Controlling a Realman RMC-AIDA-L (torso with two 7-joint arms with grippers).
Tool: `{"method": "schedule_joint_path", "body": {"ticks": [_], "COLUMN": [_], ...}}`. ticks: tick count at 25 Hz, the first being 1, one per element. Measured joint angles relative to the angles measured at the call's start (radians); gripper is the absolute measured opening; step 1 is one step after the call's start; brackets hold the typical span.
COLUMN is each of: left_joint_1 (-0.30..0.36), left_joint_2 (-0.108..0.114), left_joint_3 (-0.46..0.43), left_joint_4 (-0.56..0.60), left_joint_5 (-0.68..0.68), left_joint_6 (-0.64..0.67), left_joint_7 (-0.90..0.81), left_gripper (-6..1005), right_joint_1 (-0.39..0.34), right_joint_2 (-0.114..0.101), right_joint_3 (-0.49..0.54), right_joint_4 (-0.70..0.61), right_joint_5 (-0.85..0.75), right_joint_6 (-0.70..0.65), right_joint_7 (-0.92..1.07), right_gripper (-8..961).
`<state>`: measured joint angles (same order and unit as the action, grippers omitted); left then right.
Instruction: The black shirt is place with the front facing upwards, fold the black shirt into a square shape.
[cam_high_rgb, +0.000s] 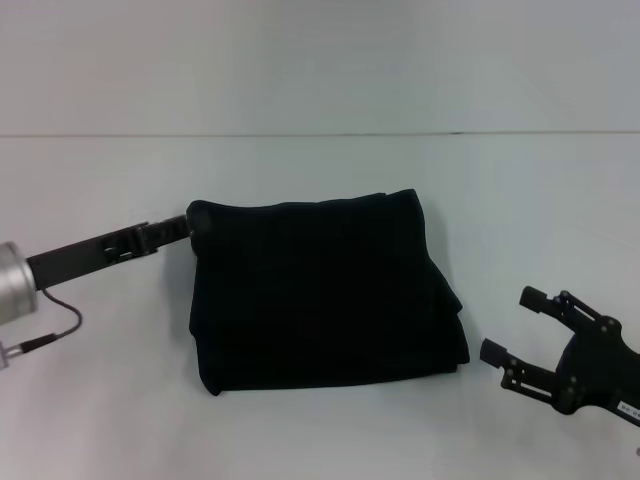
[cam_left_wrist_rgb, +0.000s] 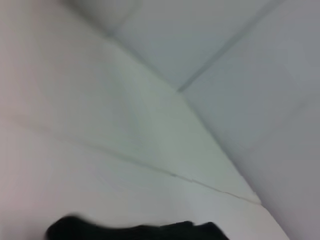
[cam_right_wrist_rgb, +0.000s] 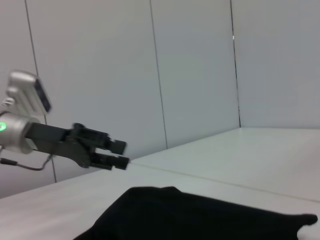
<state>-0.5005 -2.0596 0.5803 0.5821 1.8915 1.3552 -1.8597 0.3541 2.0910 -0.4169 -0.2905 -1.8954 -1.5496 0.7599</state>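
The right end effector (cam_high_rgb: 520, 330), nearest the head camera, is seen released, just right of the black shirt (cam_high_rgb: 325, 290), which is folded nearly square on the surface (cam_high_rgb: 320, 170). At the shirt's far left corner, the left end effector (cam_high_rgb: 185, 226) is seen, its jaws slightly parted in the right wrist view. A clean withdrawal seems advisable, so the fold is not dragged.

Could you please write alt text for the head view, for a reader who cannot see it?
A black shirt, folded into a rough square, lies on a white table. The left gripper reaches its far left corner; the right gripper, open, hovers off its near right side.
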Motion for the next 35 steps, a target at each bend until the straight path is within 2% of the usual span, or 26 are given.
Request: {"method": "schedule_joint_path", "body": {"ticks": [4, 5, 6, 10, 12, 15, 21, 26, 35], "left_joint_1": [0.043, 0.062, 0.062, 0.109, 0.14, 0.187, 0.246, 0.259, 0.248], "left_joint_2": [-0.005, -0.007, -0.007, -0.012, -0.015, -0.03, -0.047, -0.053, -0.049], "left_joint_3": [0.001, 0.002, 0.002, -0.003, -0.003, -0.008, -0.014, -0.015, -0.024], "left_joint_4": [0.069, 0.096, 0.096, 0.124, 0.13, 0.144, 0.139, 0.123, 0.113], "left_joint_5": [-0.006, -0.007, -0.007, -0.016, -0.007, 0.025, 0.157, 0.193, 0.194], "left_joint_6": [0.148, 0.236, 0.236, 0.385, 0.425, 0.434, 0.386, 0.328, 0.333], "left_joint_7": [0.235, 0.369, 0.369, 0.578, 0.651, 0.693, 0.722, 0.727, 0.731], "left_gripper": [508, 532, 556, 652, 742, 877, 952, 946, 949], "right_joint_1": [0.024, 0.031, 0.037, 0.06, 0.07, 0.081, 0.064, 0.033, 0.038], "right_joint_2": [0.0, 0.001, 0.001, 0.002, 0.003, 0.005, 0.005, 0.003, 0.004], "right_joint_3": [0.004, 0.002, 0.0, -0.011, -0.027, -0.067, -0.127, -0.119, -0.125], "right_joint_4": [0.003, 0.003, 0.004, 0.005, 0.006, 0.01, 0.034, 0.034, 0.033], "right_joint_5": [0.0, 0.0, 0.0, -0.008, -0.009, -0.009, -0.01, -0.009, -0.01], "right_joint_6": [0.002, 0.003, 0.004, 0.004, 0.009, 0.028, 0.098, 0.112, 0.116], "right_joint_7": [-0.002, -0.003, -0.006, -0.022, -0.031, -0.045, -0.048, -0.058, -0.071], "right_gripper": [941, 941, 941, 941, 941, 942, 942, 941, 941]}}
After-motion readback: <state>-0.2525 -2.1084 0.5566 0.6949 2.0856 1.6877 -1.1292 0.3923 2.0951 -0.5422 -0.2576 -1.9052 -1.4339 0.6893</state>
